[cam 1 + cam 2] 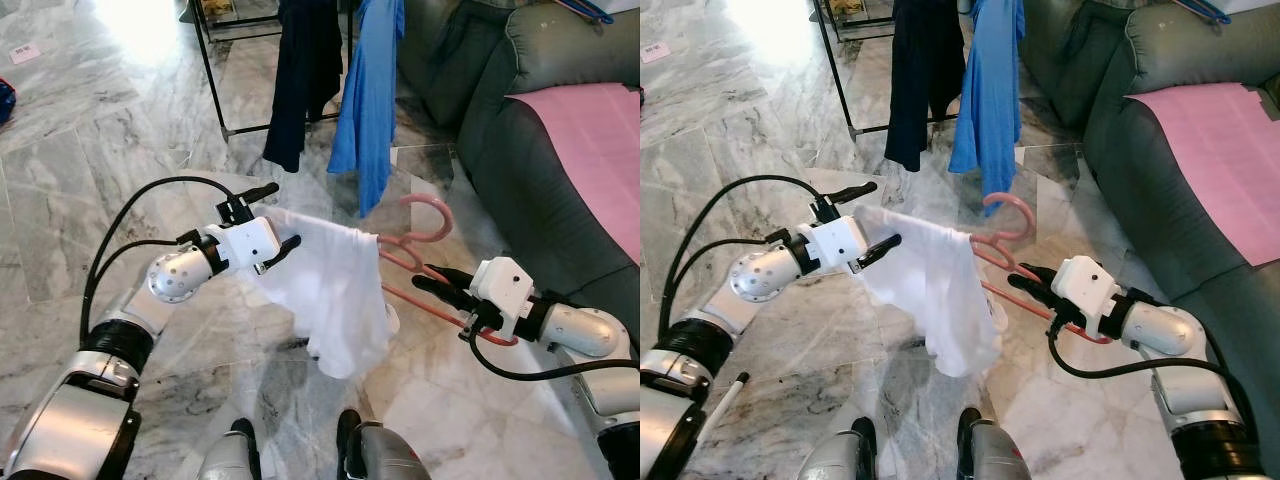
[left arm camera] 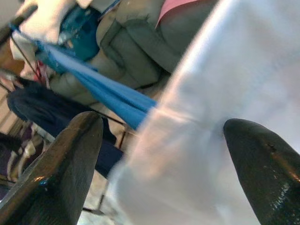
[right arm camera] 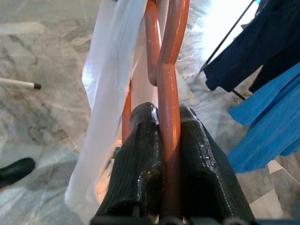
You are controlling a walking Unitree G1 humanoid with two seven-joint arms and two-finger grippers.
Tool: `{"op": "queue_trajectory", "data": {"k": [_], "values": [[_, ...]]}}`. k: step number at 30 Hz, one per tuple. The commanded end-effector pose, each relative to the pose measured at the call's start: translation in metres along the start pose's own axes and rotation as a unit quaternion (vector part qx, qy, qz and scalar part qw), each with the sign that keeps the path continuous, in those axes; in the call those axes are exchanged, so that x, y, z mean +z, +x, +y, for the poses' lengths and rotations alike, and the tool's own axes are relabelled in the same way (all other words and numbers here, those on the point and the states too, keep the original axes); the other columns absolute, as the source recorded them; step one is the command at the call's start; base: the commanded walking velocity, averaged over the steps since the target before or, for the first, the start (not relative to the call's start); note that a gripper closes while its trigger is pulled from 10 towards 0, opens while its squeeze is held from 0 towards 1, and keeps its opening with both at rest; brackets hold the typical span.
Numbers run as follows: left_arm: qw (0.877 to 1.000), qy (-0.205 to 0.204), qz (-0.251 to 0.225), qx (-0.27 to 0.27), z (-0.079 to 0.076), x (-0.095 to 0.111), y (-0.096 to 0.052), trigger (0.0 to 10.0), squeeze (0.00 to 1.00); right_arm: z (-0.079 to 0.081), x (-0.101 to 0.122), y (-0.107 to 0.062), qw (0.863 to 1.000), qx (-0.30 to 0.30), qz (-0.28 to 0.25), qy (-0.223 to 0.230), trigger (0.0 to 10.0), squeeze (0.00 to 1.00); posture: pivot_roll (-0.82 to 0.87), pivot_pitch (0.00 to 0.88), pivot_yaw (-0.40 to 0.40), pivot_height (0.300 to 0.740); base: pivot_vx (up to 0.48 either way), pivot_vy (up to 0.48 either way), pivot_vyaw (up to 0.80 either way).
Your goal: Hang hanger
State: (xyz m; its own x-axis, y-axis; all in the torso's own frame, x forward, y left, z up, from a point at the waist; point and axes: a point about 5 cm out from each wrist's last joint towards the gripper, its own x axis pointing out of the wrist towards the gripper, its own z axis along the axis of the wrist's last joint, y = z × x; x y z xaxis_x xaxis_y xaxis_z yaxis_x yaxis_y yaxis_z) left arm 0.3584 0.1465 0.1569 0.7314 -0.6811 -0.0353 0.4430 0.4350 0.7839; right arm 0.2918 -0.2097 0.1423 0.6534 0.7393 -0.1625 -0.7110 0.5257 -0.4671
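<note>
1. Right gripper (image 1: 440, 283) sits at about four o'clock in the head view, its two black fingers (image 3: 140, 154) pressed together on the bar of the pink hanger (image 1: 425, 225).
2. That hanger runs up from the grip toward eleven o'clock, tilted, with its hook curling at the top over the marble floor (image 1: 90, 180).
3. Draped over the hanger's far end is a white garment (image 1: 335, 290), hanging down toward six o'clock in loose folds.
4. Left gripper (image 1: 272, 222) is at nine o'clock of the garment, its fingers (image 2: 61, 173) spread apart, one above and one below the cloth's upper corner; whether they touch the cloth cannot be told.
5. Up at twelve o'clock stands a black clothes rack (image 1: 215, 75) with a dark garment (image 1: 305, 70) and a blue garment (image 1: 368, 100) hanging side by side from it.
6. Over at two o'clock is a grey-green sofa (image 1: 500, 150) with a pink sheet (image 1: 590, 150) lying on its seat.
7. Down at six o'clock, the robot's own black feet (image 1: 345, 425) stand on the floor below the white garment.
8. A white stick with a black tip (image 1: 725, 395) lies on the floor near seven o'clock.
</note>
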Motion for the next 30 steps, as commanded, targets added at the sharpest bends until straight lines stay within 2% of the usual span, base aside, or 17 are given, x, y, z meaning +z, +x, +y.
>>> {"op": "queue_trajectory", "data": {"k": [1, 6, 7, 8, 9, 10, 13, 15, 16, 20, 26, 30], "values": [[1.000, -0.018, 0.014, -0.001, -0.011, -0.007, -0.003, 10.0, 1.00, -0.004, 0.020, 0.001, 0.999, -0.008, -0.045, -0.028, 10.0, 0.00, -0.07, 0.276, -0.029, 0.740, 0.000, 0.000, 0.00], [1.000, -0.020, 0.015, -0.011, -0.018, -0.007, -0.002, 10.0, 1.00, -0.007, 0.022, 0.000, 0.998, -0.001, -0.037, -0.054, 10.0, 0.00, -0.07, 0.269, -0.031, 0.740, 0.000, 0.000, 0.00], [0.999, -0.021, 0.039, -0.006, -0.017, -0.013, -0.002, 10.0, 1.00, -0.016, 0.026, -0.001, 0.997, -0.021, -0.045, -0.061, 10.0, 0.00, -0.07, 0.269, -0.032, 0.740, 0.000, 0.000, 0.00], [0.998, -0.025, 0.054, 0.001, -0.015, -0.016, -0.002, 10.0, 0.71, -0.020, 0.028, -0.002, 0.996, -0.035, -0.050, -0.064, 10.0, 0.00, -0.08, 0.268, -0.034, 0.740, 0.000, 0.000, 0.00], [0.998, -0.025, 0.054, 0.001, -0.015, -0.016, -0.002, 10.0, 0.71, -0.020, 0.028, -0.002, 0.996, -0.035, -0.050, -0.064, 10.0, 0.00, -0.08, 0.268, -0.034, 0.740, 0.000, 0.000, 0.00], [0.995, -0.048, 0.077, 0.032, -0.009, -0.020, -0.001, 10.0, 0.00, -0.025, 0.032, -0.002, 0.995, -0.054, -0.058, -0.068, 10.0, 0.00, -0.08, 0.268, -0.035, 0.740, 0.000, 0.000, 0.00], [0.986, -0.102, 0.095, 0.097, 0.000, -0.023, 0.002, 10.0, 0.00, -0.023, 0.034, 0.000, 0.994, -0.061, -0.064, -0.065, 10.0, 0.00, -0.08, 0.269, -0.037, 0.740, 0.000, 0.000, 0.00], [0.984, -0.107, 0.093, 0.103, 0.000, -0.023, 0.002, 10.0, 0.00, -0.022, 0.034, 0.001, 0.994, -0.061, -0.064, -0.065, 10.0, 0.00, -0.08, 0.269, -0.037, 0.740, 0.000, 0.000, 0.00], [0.981, -0.112, 0.088, 0.128, 0.003, -0.021, 0.004, 10.0, 0.00, -0.020, 0.033, 0.002, 0.994, -0.061, -0.064, -0.066, 10.0, 0.00, -0.08, 0.271, -0.037, 0.740, 0.000, 0.000, 0.00], [0.975, -0.128, 0.074, 0.164, 0.004, -0.016, 0.007, 10.0, 0.00, -0.021, 0.034, 0.003, 0.992, -0.078, -0.068, -0.070, 10.0, 0.00, -0.08, 0.270, -0.037, 0.740, 0.000, 0.000, 0.00], [0.966, -0.174, 0.067, 0.178, 0.002, -0.015, 0.010, 10.0, 0.00, -0.028, 0.039, 0.006, 0.988, -0.107, -0.081, -0.070, 10.0, 0.00, -0.08, 0.269, -0.035, 0.740, 0.000, 0.000, 0.00], [0.965, -0.170, 0.067, 0.188, 0.004, -0.013, 0.012, 10.0, 0.00, -0.027, 0.039, 0.007, 0.989, -0.099, -0.081, -0.072, 10.0, 0.00, -0.08, 0.267, -0.036, 0.740, 0.000, 0.000, 0.00]]}}
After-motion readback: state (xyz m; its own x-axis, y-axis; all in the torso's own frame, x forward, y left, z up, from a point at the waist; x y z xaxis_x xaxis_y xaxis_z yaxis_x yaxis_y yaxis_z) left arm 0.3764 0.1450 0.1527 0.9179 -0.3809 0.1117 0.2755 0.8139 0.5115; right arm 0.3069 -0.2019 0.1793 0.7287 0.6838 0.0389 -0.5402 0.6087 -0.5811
